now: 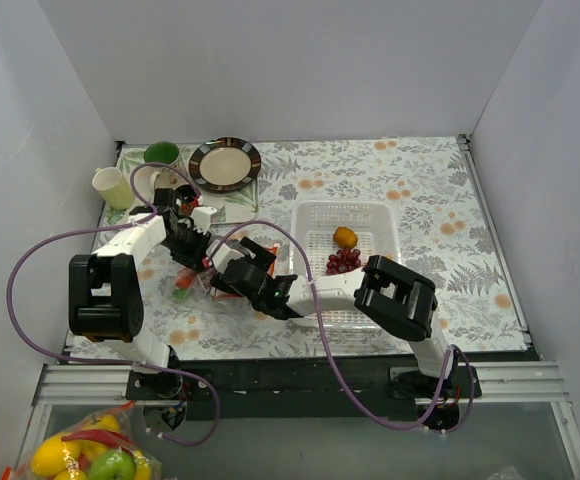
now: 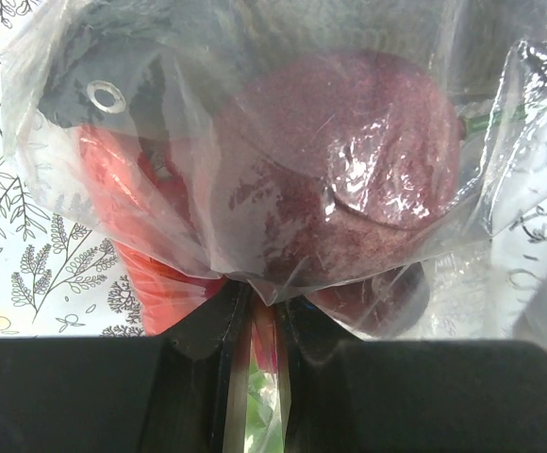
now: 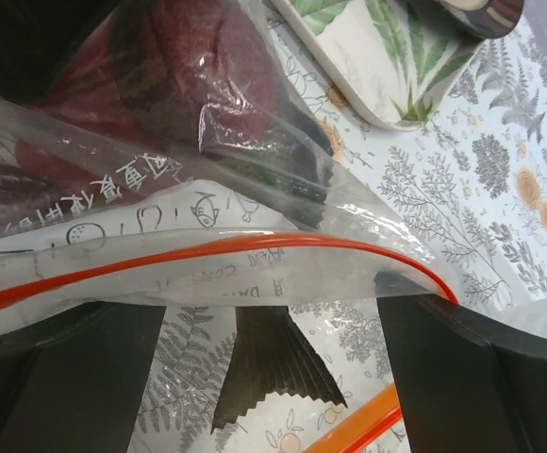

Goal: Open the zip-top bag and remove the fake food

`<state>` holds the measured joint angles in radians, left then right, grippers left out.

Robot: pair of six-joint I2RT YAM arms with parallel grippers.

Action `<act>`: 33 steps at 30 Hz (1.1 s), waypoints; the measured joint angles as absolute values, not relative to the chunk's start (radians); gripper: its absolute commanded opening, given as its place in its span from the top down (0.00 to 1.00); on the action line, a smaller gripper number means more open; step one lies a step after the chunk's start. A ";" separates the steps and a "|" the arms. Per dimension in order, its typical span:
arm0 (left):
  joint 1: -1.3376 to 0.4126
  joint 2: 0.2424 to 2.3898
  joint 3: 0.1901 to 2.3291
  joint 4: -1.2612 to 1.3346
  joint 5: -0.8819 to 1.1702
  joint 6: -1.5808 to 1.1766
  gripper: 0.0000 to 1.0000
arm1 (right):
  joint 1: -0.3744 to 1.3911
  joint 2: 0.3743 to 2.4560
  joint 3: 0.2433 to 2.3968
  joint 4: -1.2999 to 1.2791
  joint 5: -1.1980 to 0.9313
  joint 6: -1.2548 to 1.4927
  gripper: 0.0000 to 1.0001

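The zip-top bag (image 1: 210, 290) lies left of centre between both grippers. My left gripper (image 1: 188, 248) is shut on a pinch of the bag's plastic (image 2: 255, 283). Through the film I see a dark red round food (image 2: 349, 160), a grey fish (image 2: 113, 75) and an orange-red piece (image 2: 132, 217). My right gripper (image 1: 232, 272) is open, its fingers (image 3: 481, 377) wide apart at the bag's mouth. The red-orange zip strip (image 3: 255, 243) runs across them, with the fish's tail (image 3: 264, 368) between. An orange fruit (image 1: 344, 237) and a grape bunch (image 1: 343, 262) lie in the clear basket (image 1: 390, 215).
A dark-rimmed plate (image 1: 225, 163), a green cup (image 1: 161, 153), a cream cup (image 1: 110, 185) and a white mug (image 1: 146, 183) stand at the back left. A bag of lemons and a green apple (image 1: 95, 455) lies below the table's near edge.
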<state>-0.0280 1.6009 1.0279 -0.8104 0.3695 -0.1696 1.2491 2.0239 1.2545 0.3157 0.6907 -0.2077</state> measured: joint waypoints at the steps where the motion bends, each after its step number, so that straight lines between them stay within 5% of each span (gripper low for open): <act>1: -0.028 1.601 1.028 -0.812 0.370 -0.167 1.00 | 1.246 2.031 1.254 0.315 0.690 -0.210 0.01; 7: -0.028 1.601 1.028 -0.814 0.374 -0.154 1.00 | 1.213 2.045 1.254 0.283 0.639 -0.135 0.13; 10: -0.028 1.601 1.028 -0.817 0.376 -0.152 1.00 | 1.185 2.045 1.250 0.276 0.599 -0.082 0.49; 17: -0.028 1.601 1.031 -0.834 0.382 -0.147 1.00 | 1.156 2.045 1.246 0.239 0.504 0.009 0.70; 20: -0.028 1.601 1.037 -0.842 0.382 -0.146 1.00 | 1.156 2.045 1.240 0.235 0.487 0.031 0.99; 27: -0.028 1.608 1.059 -0.860 0.384 -0.155 1.00 | 1.159 1.971 1.175 0.205 0.416 0.132 0.99; 33: -0.030 1.643 1.093 -0.870 0.419 -0.181 1.00 | 1.177 1.666 1.011 0.138 0.273 0.257 0.99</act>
